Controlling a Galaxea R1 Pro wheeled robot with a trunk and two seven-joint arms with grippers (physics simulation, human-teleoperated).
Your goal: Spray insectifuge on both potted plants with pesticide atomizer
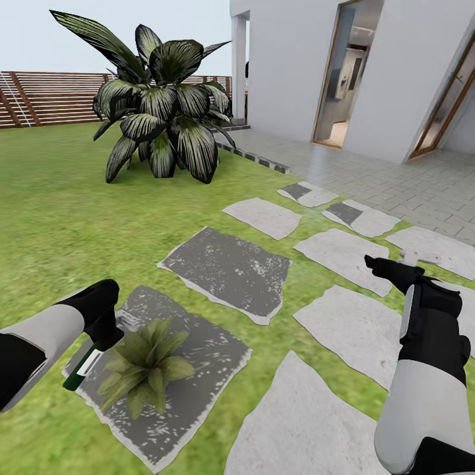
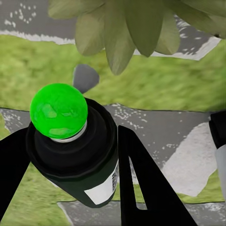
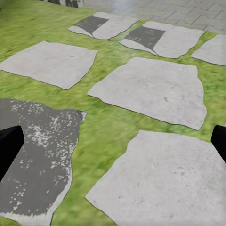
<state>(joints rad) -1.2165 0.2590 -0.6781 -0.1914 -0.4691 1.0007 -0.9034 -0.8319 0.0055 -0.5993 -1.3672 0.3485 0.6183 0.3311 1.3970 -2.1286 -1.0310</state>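
Nearest, low on the left of the head view: left gripper [image 1: 105,330] clamped on the atomizer [image 1: 84,367], bottle tilted, its base toward the robot and its top toward the plant. In the left wrist view the two black fingers [image 2: 141,183] flank the dark bottle [image 2: 80,160] on both sides, touching it; white label faces the camera, and the cap reads bright green here (not red). Leaves hang just beyond the cap.

The potted plant [image 1: 146,367] sits just beside that gripper, on a dark speckled stone [image 1: 198,389]. Rosette is low; leaf tips stay within the slab's edges; pot is hidden under the leaves. Grass borders the slab on the left and near sides.

Right arm [image 1: 429,369] rises at the right edge, with the right gripper [image 1: 386,267] over pale stones, holding nothing. In the right wrist view its black fingertips [image 3: 9,146] sit at opposite frame edges, spread wide, with bare stone and grass between.

Middle ground: pale stepping stones [image 1: 356,326] with narrow grass seams, plus a second dark slab [image 1: 227,270]. Ground between the arms is flat and open.

Farther: open lawn [image 1: 59,218] on the left, a big striped-leaf plant [image 1: 161,112] standing alone on it. Paved patio [image 1: 396,178] on the right meets the white house [image 1: 396,66]. A slatted fence [image 1: 46,99] closes the lawn's far edge.
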